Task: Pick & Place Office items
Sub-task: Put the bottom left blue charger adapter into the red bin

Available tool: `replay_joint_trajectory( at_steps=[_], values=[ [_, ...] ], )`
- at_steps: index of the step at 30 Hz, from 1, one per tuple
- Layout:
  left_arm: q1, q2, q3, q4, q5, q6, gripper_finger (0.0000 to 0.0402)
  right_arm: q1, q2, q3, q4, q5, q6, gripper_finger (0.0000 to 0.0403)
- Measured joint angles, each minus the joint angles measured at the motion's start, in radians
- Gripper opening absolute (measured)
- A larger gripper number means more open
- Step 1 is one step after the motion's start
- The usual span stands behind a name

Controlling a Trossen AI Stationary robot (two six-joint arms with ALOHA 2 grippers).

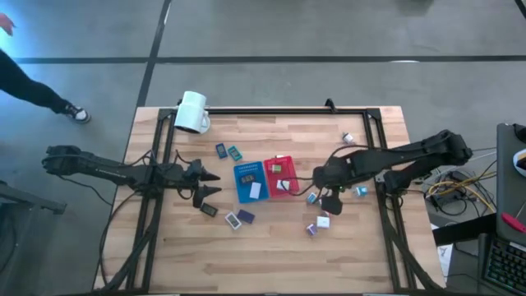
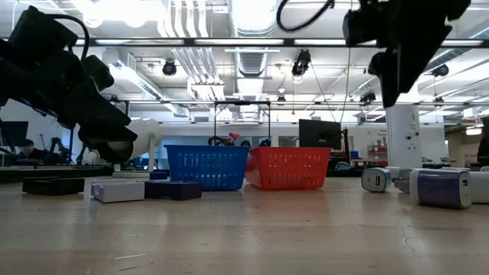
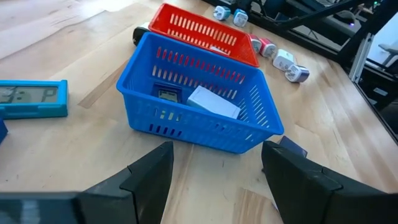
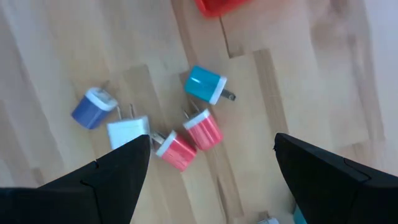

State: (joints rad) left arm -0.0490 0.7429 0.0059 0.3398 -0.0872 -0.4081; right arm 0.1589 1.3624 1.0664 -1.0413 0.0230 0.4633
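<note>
Pale wooden counter (image 1: 271,247) seen from above, with a dark robot arm at each side. At the far left corner lies a white mug (image 1: 192,112). The left end effector (image 1: 210,183) hovers over the counter left of centre, fingers apart, holding nothing. Just beyond it sits a blue basket (image 1: 250,181) containing a white flat piece (image 3: 213,103), touching a red basket (image 1: 281,175). Flat office items (image 1: 239,218) lie near the blue basket. Right of centre, the right end effector (image 1: 331,200) hangs above small plug-like pieces (image 4: 186,134), fingers apart and empty.
</note>
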Motion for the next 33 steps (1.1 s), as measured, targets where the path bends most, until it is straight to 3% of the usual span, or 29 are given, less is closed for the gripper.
replay_joint_trajectory(
  at_steps=[33],
  values=[
    [0.0,0.0,0.0,-0.029,0.039,0.01,0.025,-0.001,0.278,-0.039,0.156,-0.004,-0.008,0.0336]
  ],
)
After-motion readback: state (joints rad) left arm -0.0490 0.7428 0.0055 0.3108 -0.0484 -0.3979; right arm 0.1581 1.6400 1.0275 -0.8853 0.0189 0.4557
